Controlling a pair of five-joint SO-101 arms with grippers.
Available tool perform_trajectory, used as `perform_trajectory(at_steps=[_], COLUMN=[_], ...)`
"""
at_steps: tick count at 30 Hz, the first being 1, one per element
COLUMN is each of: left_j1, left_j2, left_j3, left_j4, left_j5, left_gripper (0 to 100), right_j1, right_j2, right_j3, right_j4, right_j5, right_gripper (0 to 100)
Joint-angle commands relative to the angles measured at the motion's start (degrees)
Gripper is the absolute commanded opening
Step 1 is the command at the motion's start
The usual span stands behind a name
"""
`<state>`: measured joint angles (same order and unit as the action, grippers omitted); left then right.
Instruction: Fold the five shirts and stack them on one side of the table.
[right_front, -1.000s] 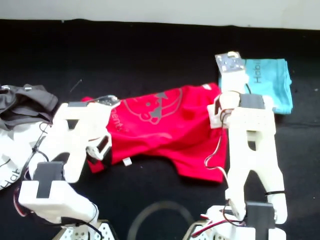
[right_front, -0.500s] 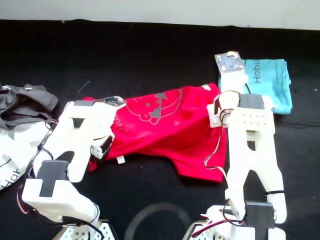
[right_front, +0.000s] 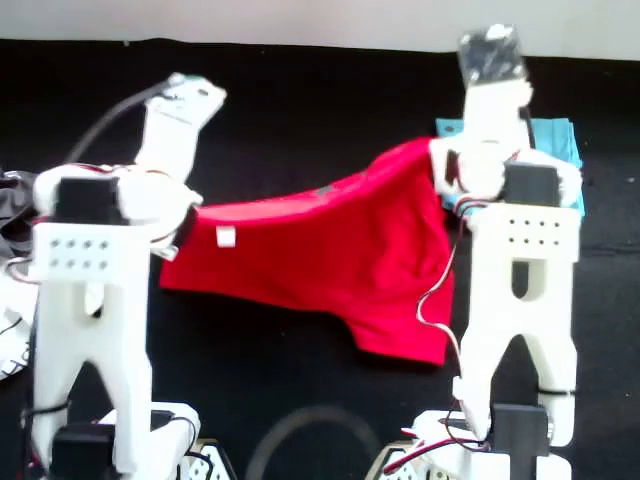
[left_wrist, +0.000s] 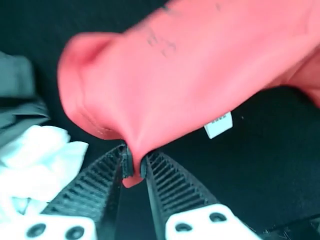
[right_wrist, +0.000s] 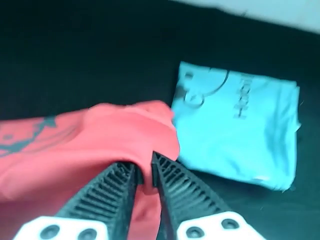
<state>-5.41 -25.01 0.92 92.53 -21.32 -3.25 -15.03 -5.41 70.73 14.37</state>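
High view: you have the red shirt (right_front: 330, 250) at centre, strung between both arms and sagging toward 5 o'clock onto the black desk (right_front: 300, 100). Your left end effector (right_front: 182, 222), at 9 o'clock, pinches one corner. Your right end effector (right_front: 442, 165), at 2 o'clock, pinches the opposite corner, held higher. A folded teal shirt (right_front: 557, 135) lies at 2 o'clock, partly behind the right arm. A grey shirt (right_front: 12, 200) and a white shirt (right_front: 10, 300) sit at the 9 o'clock edge.

Left wrist view: left end effector (left_wrist: 135, 162) pressed together on a bunched fold of the red shirt (left_wrist: 190, 75); a white tag (left_wrist: 218, 123) hangs from the cloth; the white shirt (left_wrist: 35, 155) and grey shirt (left_wrist: 17, 90) lie on the desk beyond.

Right wrist view: right end effector (right_wrist: 145, 170) clamped on the red shirt (right_wrist: 75, 150); the teal shirt (right_wrist: 240, 125) lies flat just beside it.
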Motion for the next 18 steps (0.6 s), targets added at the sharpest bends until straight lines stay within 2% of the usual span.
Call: perform_trajectory(at_steps=[1, 8, 18], left_j1=[-2.59, -6.55, -7.16], left_j2=[-3.38, -5.76, -14.02], left_j3=[-8.84, -18.77, -27.12], left_j4=[2.2, 5.89, 5.89], left_j5=[0.53, 0.53, 0.53], left_gripper=[1, 1, 1], right_j1=[-0.13, -0.31, -0.22], right_j2=[-2.42, -2.42, -2.42], right_j3=[-15.6, -38.46, -68.09], right_j4=[6.73, 18.68, 30.29], right_j5=[-0.18, -0.18, -0.09], right_gripper=[0.6, 0.6, 0.6])
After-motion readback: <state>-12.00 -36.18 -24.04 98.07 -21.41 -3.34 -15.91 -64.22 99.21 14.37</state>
